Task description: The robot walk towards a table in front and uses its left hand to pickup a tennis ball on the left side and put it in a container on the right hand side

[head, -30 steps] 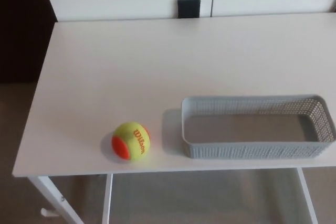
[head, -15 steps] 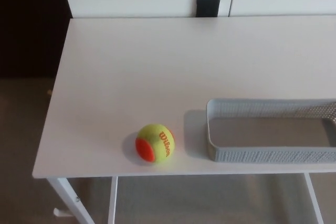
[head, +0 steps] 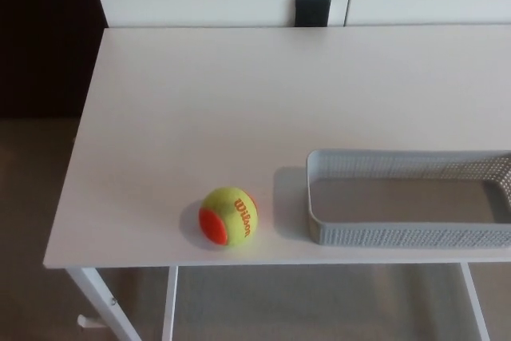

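Note:
A yellow and orange tennis ball (head: 229,216) with Wilson lettering rests on the white table (head: 239,109), near the front edge and left of centre. Just to its right stands a long grey mesh container (head: 399,233), empty inside, its right end cut off by the picture's edge. A narrow strip of bare tabletop separates ball and container. Neither of my hands nor any part of my arms shows in the head view.
The table's left edge drops to a dark floor and dark wall at the left. White table legs (head: 100,305) show below the front edge. A white wall with a black socket (head: 312,11) runs behind the table.
The whole picture shifted between frames as the camera moved; the table now sits further right than one second ago. Ball and container keep their places on the table.

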Tool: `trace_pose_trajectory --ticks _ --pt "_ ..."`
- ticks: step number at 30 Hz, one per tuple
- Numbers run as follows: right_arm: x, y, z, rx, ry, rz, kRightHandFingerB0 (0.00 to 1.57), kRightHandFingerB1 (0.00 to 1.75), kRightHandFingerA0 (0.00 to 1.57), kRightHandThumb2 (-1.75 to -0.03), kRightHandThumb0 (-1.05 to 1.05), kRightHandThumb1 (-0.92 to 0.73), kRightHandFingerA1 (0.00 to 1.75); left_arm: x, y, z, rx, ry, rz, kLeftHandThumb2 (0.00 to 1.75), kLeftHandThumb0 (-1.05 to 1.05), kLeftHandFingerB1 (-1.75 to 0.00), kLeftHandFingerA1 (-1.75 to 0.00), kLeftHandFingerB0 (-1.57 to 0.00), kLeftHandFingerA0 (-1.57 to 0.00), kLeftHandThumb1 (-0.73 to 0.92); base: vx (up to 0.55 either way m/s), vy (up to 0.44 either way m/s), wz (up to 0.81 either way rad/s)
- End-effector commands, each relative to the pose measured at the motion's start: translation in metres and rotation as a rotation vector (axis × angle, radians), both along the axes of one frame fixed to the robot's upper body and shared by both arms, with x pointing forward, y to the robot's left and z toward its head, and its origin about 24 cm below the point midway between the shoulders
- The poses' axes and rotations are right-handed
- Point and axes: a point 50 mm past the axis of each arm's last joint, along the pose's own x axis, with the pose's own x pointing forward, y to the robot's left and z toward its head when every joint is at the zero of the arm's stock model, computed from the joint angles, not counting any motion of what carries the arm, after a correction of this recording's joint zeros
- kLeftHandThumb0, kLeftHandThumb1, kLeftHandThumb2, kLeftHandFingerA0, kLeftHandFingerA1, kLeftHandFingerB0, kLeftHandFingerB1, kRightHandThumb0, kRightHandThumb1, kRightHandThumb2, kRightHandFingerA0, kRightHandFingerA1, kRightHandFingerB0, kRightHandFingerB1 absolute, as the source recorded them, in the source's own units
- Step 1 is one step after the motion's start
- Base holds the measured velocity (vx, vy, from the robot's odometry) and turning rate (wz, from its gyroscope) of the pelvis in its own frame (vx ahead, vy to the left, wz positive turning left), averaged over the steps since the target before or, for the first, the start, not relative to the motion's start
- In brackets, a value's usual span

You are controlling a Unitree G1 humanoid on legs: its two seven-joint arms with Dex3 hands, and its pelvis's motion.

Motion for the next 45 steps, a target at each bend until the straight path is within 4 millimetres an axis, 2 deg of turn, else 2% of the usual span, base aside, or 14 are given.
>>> trace_pose_trajectory --ticks 1,3,8,9,13,15,16,17,18,19,21,32,40,45 --pt "0.004 -0.004 0.005 -0.042 -0.015 0.033 0.31 0.35 0.64 -0.57 -0.32 -0.58 0.47 0.004 0.037 0.050 0.282 -0.144 0.149 0.61 -0.27 -0.32 -0.35 -0.24 -0.27 0.55 0.00 0.000 0.00" --pt "0.008 -0.003 0.005 -0.040 -0.020 0.036 0.31 0.35 0.64 -0.57 -0.31 -0.58 0.47 0.009 0.041 0.065 0.390 -0.170 0.144 0.62 -0.27 -0.32 -0.35 -0.25 -0.27 0.56 0.00 0.000 0.00" --pt "0.015 0.002 0.010 -0.011 -0.046 0.044 0.30 0.35 0.59 -0.57 -0.32 -0.59 0.48 0.054 0.015 0.174 0.739 -0.455 -0.105 0.64 -0.39 -0.34 -0.35 -0.26 -0.26 0.51 0.00 0.000 0.00" --pt "0.016 0.002 0.010 -0.015 -0.047 0.056 0.29 0.34 0.60 -0.57 -0.35 -0.60 0.48 0.067 -0.003 0.201 0.811 -0.498 -0.254 0.92 -0.21 -0.50 -0.51 -0.09 -0.09 0.41 0.00 0.000 0.00" --pt "0.019 0.000 0.010 -0.024 -0.046 0.061 0.29 0.34 0.59 -0.57 -0.35 -0.59 0.46 0.085 -0.040 0.237 0.912 -0.572 -0.481 0.61 -0.39 -0.30 -0.33 -0.14 -0.15 0.49 0.00 0.000 0.00" --pt "0.019 -0.001 0.008 -0.025 -0.039 0.045 0.30 0.34 0.57 -0.58 -0.32 -0.60 0.46 0.096 -0.065 0.253 0.958 -0.671 -0.623 0.92 -0.20 -0.47 -0.48 0.00 -0.01 0.45 0.00 0.000 0.00" --pt "0.020 -0.001 0.007 -0.027 -0.038 0.040 0.31 0.34 0.57 -0.58 -0.31 -0.60 0.45 0.101 -0.075 0.259 0.970 -0.693 -0.697 0.57 -0.27 -0.23 -0.30 -0.09 -0.12 0.53 0.00 0.000 0.00" --pt "0.021 -0.001 0.007 -0.030 -0.037 0.037 0.31 0.34 0.57 -0.58 -0.31 -0.60 0.45 0.107 -0.086 0.264 0.981 -0.706 -0.771 0.57 -0.27 -0.23 -0.30 -0.09 -0.12 0.53 0.00 0.000 0.00" --pt "0.020 -0.002 0.005 -0.023 -0.034 0.029 0.30 0.34 0.58 -0.57 -0.32 -0.59 0.46 0.113 -0.094 0.265 0.935 -0.714 -0.854 0.58 -0.24 -0.25 -0.26 -0.09 -0.09 0.54 0.00 0.000 0.00" --pt "0.020 -0.002 0.005 -0.024 -0.033 0.029 0.30 0.34 0.60 -0.57 -0.35 -0.59 0.45 0.120 -0.100 0.264 0.912 -0.713 -0.927 0.93 -0.19 -0.46 -0.49 0.00 -0.01 0.47 0.00 0.000 0.00" --pt "0.020 -0.003 0.004 -0.033 -0.033 0.039 0.30 0.34 0.61 -0.57 -0.36 -0.60 0.45 0.132 -0.108 0.260 0.907 -0.682 -1.027 0.60 -0.36 -0.30 -0.32 -0.14 -0.15 0.49 0.00 0.000 0.00" --pt "0.023 -0.003 0.004 -0.036 -0.033 0.043 0.30 0.34 0.60 -0.57 -0.33 -0.59 0.46 0.183 -0.142 0.230 0.940 -0.491 -1.274 0.63 -0.41 -0.33 -0.37 -0.14 -0.19 0.43 0.00 0.000 0.00" --pt "0.026 0.000 0.004 -0.047 -0.035 0.067 0.26 0.45 0.58 -0.75 -0.43 -0.47 0.57 0.196 -0.161 0.208 0.990 -0.342 -1.380 0.62 -0.43 -0.33 -0.35 -0.12 -0.16 0.44 0.00 0.000 0.00" --pt "0.028 0.001 0.003 -0.043 -0.032 0.073 0.31 0.34 0.61 -0.57 -0.34 -0.59 0.47 0.196 -0.169 0.198 1.026 -0.306 -1.418 0.62 -0.41 -0.32 -0.36 -0.12 -0.15 0.44 0.00 0.000 0.00"
